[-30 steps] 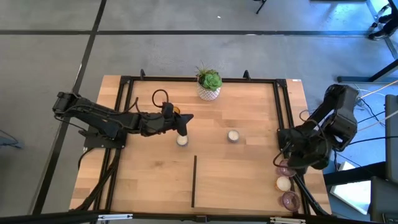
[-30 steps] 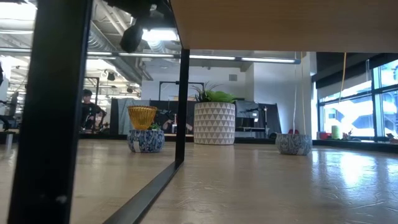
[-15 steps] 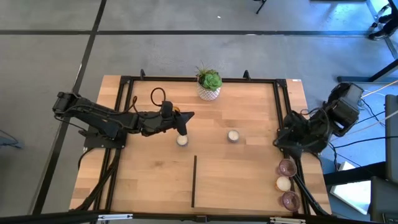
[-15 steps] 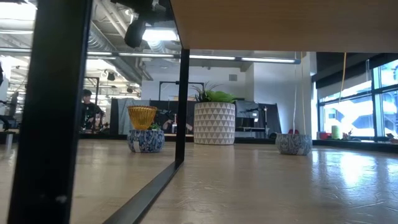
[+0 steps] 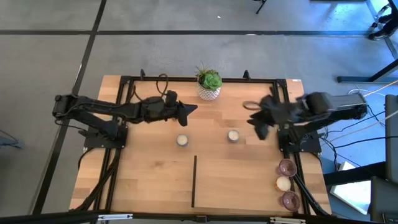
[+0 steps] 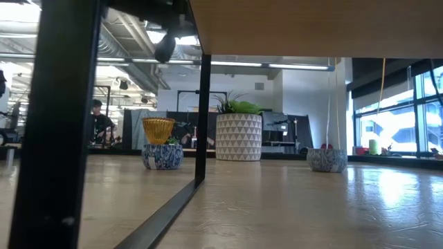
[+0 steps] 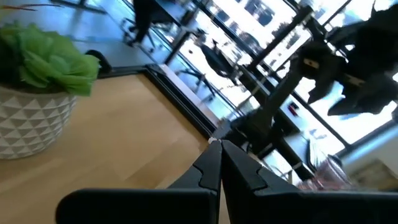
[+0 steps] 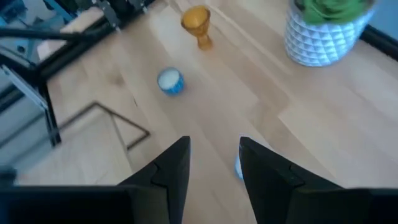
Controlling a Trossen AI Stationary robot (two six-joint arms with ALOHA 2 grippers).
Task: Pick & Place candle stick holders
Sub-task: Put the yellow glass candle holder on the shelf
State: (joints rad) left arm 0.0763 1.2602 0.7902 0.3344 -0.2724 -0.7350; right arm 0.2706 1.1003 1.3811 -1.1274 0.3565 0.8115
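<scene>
Two cream-white holders stand on their bases mid-table, one left (image 5: pixel 181 140) and one right (image 5: pixel 232 135). Seen from the side, both (image 6: pixel 163 156) (image 6: pixel 327 160) have blue-patterned walls. The amber glass holder (image 8: pixel 196 25) stands upright beyond the left one and is hidden under my left arm in the high view. Two mauve holders (image 5: pixel 286 167) (image 5: pixel 290 200) and a cream one (image 5: pixel 283 183) sit in a row at the right edge. My left gripper (image 5: pixel 189 111) is shut and empty above the table, on the far side of the left holder. My right gripper (image 5: pixel 256 126) is open and empty, above and just right of the right holder (image 8: pixel 238 167).
A white patterned pot with a green plant (image 5: pixel 209 87) stands at the far middle. A black metal frame (image 5: pixel 280 99) runs around the table, with a black bar (image 5: pixel 194 180) on the near half. A person shows in the room beyond (image 6: pixel 97 121).
My left gripper has drawn away from the left cream holder, up and toward the far edge. My right arm has swung from the right edge, beside the row of holders, toward the table's left, out over the table near the right cream holder. The holders have stayed put.
</scene>
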